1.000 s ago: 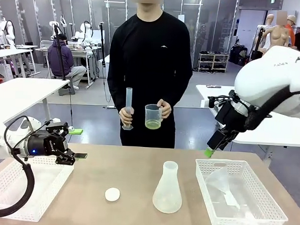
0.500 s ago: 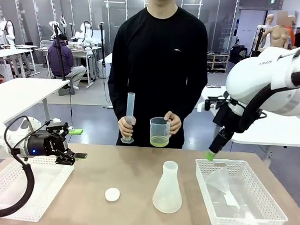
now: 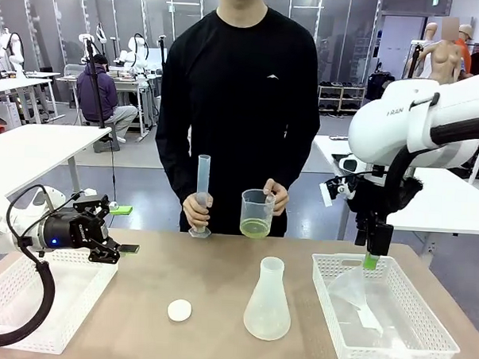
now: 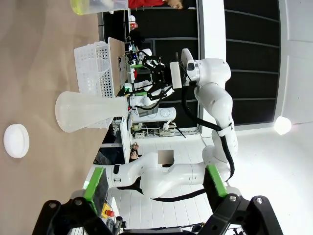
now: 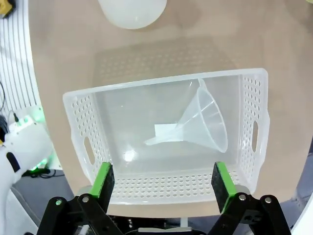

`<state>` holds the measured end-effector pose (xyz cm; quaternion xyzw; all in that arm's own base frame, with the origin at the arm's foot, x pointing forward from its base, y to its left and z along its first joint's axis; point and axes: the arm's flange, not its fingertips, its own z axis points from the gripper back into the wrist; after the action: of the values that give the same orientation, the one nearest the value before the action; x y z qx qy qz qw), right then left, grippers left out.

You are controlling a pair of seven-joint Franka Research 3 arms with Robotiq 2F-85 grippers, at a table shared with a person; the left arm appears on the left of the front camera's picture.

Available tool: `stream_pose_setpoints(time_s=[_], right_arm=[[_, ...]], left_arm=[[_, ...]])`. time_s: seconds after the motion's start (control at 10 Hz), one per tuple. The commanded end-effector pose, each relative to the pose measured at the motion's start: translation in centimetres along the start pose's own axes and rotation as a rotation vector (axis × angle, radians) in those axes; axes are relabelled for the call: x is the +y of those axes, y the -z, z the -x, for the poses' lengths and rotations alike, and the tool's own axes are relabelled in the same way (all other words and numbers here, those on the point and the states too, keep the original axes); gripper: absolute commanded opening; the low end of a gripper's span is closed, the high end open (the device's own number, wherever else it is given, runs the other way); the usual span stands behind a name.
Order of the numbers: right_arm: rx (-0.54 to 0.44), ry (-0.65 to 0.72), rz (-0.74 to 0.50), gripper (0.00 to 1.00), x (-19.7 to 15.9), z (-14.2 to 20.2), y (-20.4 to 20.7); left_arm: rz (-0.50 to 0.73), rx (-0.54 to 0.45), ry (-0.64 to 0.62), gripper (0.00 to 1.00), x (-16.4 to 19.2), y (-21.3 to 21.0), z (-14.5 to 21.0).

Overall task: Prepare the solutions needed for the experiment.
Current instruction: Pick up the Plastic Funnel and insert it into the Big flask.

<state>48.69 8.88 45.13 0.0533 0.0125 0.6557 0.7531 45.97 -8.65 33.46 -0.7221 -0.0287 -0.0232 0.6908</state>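
Since the earlier frame the person is standing closer, holding the graduated cylinder (image 3: 203, 182) and the beaker (image 3: 257, 206) down at the table's far edge. Your right gripper (image 3: 370, 261) is now hanging over the right basket (image 3: 447, 341) rather than beside it.

Your left gripper (image 3: 123, 229) is hovering by the left basket (image 3: 26, 329), fingers spread and empty.

In the middle, the empty flask (image 3: 267, 304) is standing tall and probably light, so a sweeping arm is risking tipping it.

On the right, your fingers are spread wide and empty above the funnel (image 5: 205, 120), which is lying on its side. It is likely to roll or skid away from the pads, or a pad may be catching the basket wall.

The solutions (image 3: 255, 227) are sitting as a shallow, clear yellow-green layer at the bottom of the beaker in the person's hand.
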Motion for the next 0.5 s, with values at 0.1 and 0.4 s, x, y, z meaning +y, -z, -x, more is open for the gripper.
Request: stream_pose_setpoints(time_s=[0.1, 0.4], right_arm=[[0.000, 0.000, 0.000, 1.00, 0.0, 0.0, 0.0], [0.000, 0.000, 0.000, 1.00, 0.0, 0.0, 0.0]], left_arm=[[-0.007, -0.004, -0.003, 1.00, 0.1, 0.2, -0.3], [-0.007, -0.004, -0.003, 1.00, 0.1, 0.2, -0.3]])
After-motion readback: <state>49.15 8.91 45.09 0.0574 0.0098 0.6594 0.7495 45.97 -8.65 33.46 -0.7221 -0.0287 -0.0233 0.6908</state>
